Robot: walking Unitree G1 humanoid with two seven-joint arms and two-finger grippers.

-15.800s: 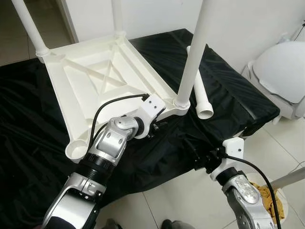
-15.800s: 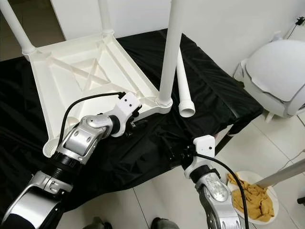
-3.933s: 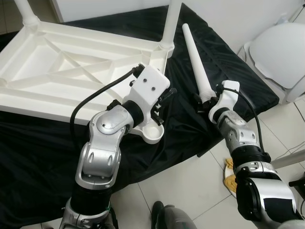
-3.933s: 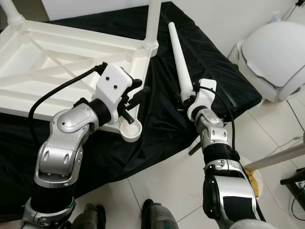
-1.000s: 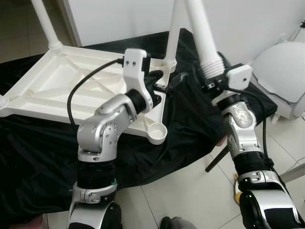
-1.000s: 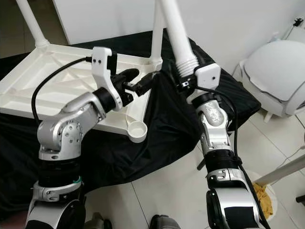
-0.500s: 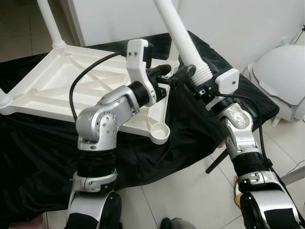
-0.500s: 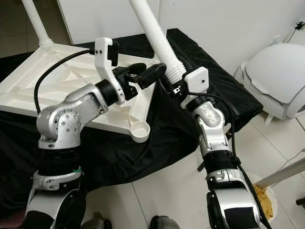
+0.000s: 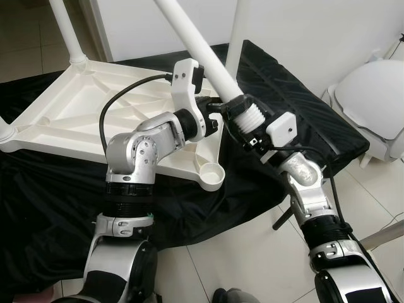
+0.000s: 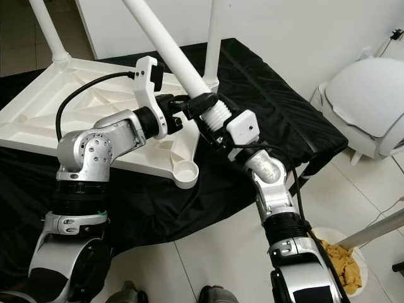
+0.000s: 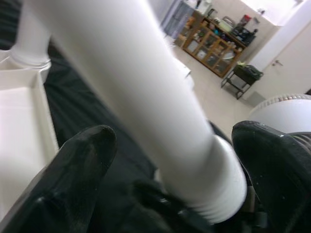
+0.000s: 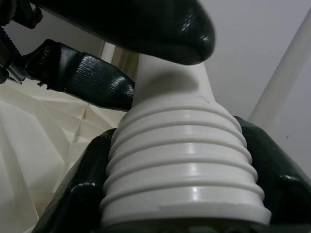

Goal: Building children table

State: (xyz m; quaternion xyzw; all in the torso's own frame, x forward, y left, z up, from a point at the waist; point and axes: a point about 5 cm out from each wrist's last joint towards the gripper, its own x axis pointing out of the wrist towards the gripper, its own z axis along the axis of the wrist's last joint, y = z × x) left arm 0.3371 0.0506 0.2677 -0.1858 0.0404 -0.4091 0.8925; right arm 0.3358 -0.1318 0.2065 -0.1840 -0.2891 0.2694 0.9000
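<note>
From the left eye view, our right gripper (image 9: 245, 120) is clamped on the threaded end of the loose leg (image 9: 203, 49), tilting it up and away, likely so the thread can swing down to the empty corner socket (image 9: 213, 175) just below. Our left gripper (image 9: 219, 110) reaches in beside the thread to steady it. The upturned tabletop (image 9: 76, 113) lies on the black cloth (image 9: 38, 208), its socket corner close to the cloth's front edge.

In the right eye view, a fitted leg (image 10: 211, 44) stands just behind, so swing room is tight there.

Left wrist view: our fingers (image 11: 77, 165) are spread wide either side of the leg, not closed on it.

Right wrist view: fingers (image 12: 82, 194) hug the ribbed thread (image 12: 182, 170) firmly.
</note>
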